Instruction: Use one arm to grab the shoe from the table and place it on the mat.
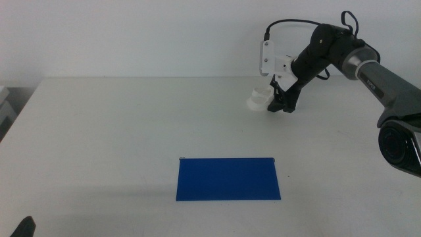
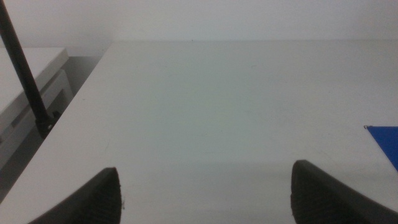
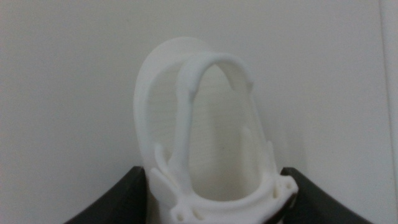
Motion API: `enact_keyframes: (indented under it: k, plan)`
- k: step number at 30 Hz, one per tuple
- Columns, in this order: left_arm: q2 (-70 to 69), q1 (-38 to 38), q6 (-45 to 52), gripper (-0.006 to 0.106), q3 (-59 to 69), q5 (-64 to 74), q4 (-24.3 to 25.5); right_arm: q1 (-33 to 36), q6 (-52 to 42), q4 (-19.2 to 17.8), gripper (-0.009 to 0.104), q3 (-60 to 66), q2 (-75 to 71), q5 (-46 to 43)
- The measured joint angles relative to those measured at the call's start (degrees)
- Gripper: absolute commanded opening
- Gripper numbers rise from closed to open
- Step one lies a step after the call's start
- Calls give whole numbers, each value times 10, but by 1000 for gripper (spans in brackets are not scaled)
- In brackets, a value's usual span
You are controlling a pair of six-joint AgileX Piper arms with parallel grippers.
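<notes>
The shoe (image 1: 257, 100) is all white and rests on the table (image 1: 118, 131) at the back right. My right gripper (image 1: 279, 105) reaches down to its right end. In the right wrist view the shoe (image 3: 205, 124) fills the gap between the two dark jaws, which press against its sides, so my right gripper (image 3: 214, 190) is shut on it. The blue mat (image 1: 227, 178) lies flat nearer the front, well apart from the shoe. My left gripper (image 2: 205, 193) waits open and holds nothing; only its tip (image 1: 25, 227) shows at the bottom left corner of the middle view.
A corner of the mat (image 2: 385, 143) shows in the left wrist view. A thin black rod (image 2: 25, 74) and a pale cabinet (image 2: 31, 87) stand beyond the table's left edge. A white wall rises behind the table.
</notes>
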Motion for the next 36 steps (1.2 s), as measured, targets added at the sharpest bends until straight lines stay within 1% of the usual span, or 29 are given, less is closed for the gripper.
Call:
enact_keyframes:
  k: [1, 4, 7, 10, 15, 20, 23, 28, 33, 36]
  plan:
    - [0, 0, 0, 94, 0, 0, 0, 0, 0, 1, -4, 0, 0, 1]
    - [0, 0, 0, 94, 0, 0, 0, 0, 8, 3, -4, 0, 0, 5]
    - [0, 0, 0, 94, 0, 0, 0, 1, 38, 7, -4, 0, -1, 17]
    - [0, 0, 0, 94, 0, 0, 0, 2, 86, 5, -4, 0, -10, 49]
    - [0, 0, 0, 94, 0, 0, 0, 10, 188, -13, -4, 0, -42, 102]
    - [0, 0, 0, 94, 0, 0, 0, 30, 261, -21, -4, 11, -88, 109]
    - [0, 0, 0, 94, 0, 0, 0, 47, 287, -28, -4, 58, -132, 108]
    - [0, 0, 0, 94, 0, 0, 0, 79, 295, -50, -4, 208, -236, 107]
    - [0, 0, 1, 94, 0, 0, 0, 122, 301, -55, -4, 362, -353, 63]
    - [0, 0, 1, 94, 0, 0, 0, 158, 313, -57, -4, 428, -399, 38]
